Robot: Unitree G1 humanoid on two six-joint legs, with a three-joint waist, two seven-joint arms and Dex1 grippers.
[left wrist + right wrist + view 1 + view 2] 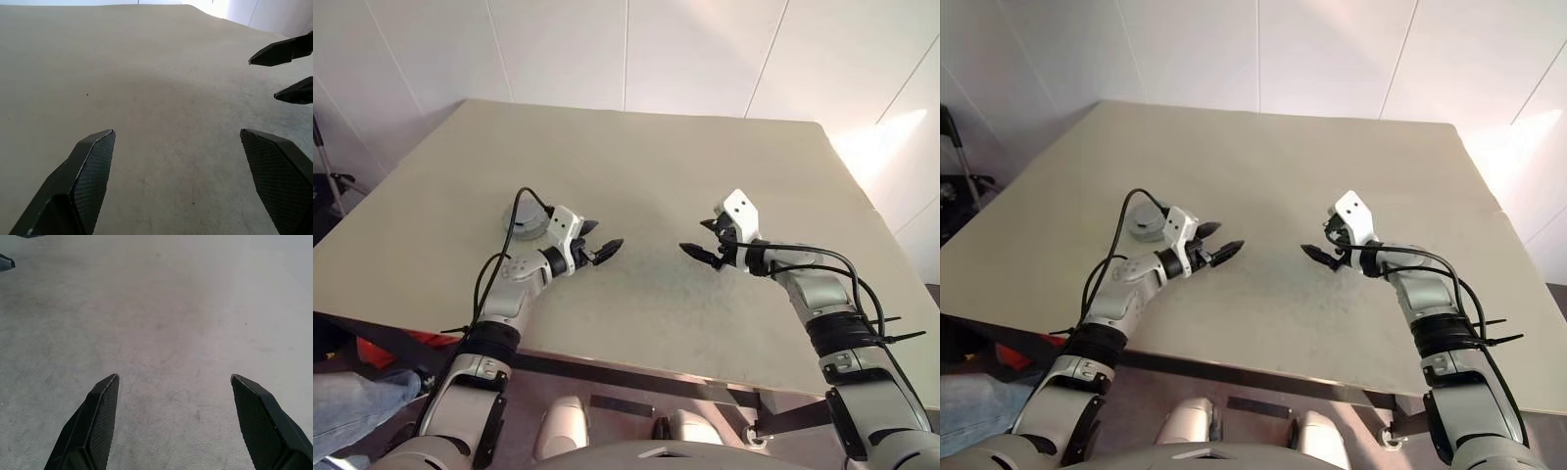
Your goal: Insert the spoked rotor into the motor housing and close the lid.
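Note:
A grey round part (pixel 522 224) lies on the beige table (pixel 656 166), partly hidden behind my left wrist. I cannot tell whether it is the motor housing or the lid. The spoked rotor is hidden or out of view. My left gripper (pixel 605 238) hovers open and empty just right of that part, pointing toward the table's middle. Facing it from the right, my right gripper (pixel 695 237) is also open and empty. Bare tabletop lies between the left fingertips (pixel 100 147) in the left wrist view, with the right gripper's fingers (pixel 279 51) beyond. The right wrist view has bare table between its fingertips (pixel 105 396).
The table's front edge (pixel 636 370) runs just below both forearms. A person's leg in jeans (pixel 352 397) is at the lower left beside the table. White wall panels stand behind the far edge.

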